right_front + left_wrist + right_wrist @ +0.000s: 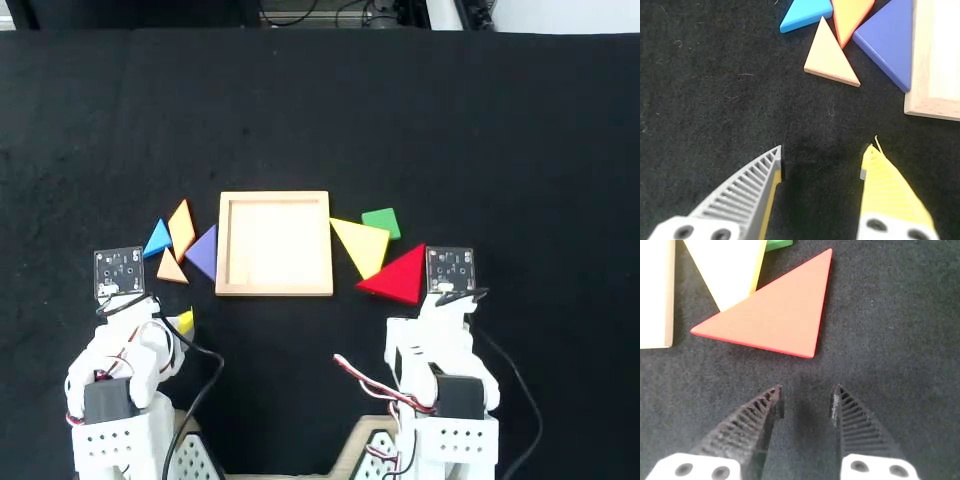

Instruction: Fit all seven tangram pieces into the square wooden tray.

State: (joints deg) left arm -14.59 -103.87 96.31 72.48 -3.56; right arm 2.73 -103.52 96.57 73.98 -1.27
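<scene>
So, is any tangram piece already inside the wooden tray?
No, the wooden tray holds nothing, and pieces such as the red triangle and purple triangle lie on the black cloth beside it.

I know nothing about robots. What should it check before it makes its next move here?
1. Square wooden tray empty: ok.
2. Left hand open, holding nothing: ok.
3. Right hand open, holding nothing: ok.
4. Large red triangle lying flat before the right hand: ok.
5. Red triangle clear of large yellow triangle: cannot tell, they may touch.
</scene>
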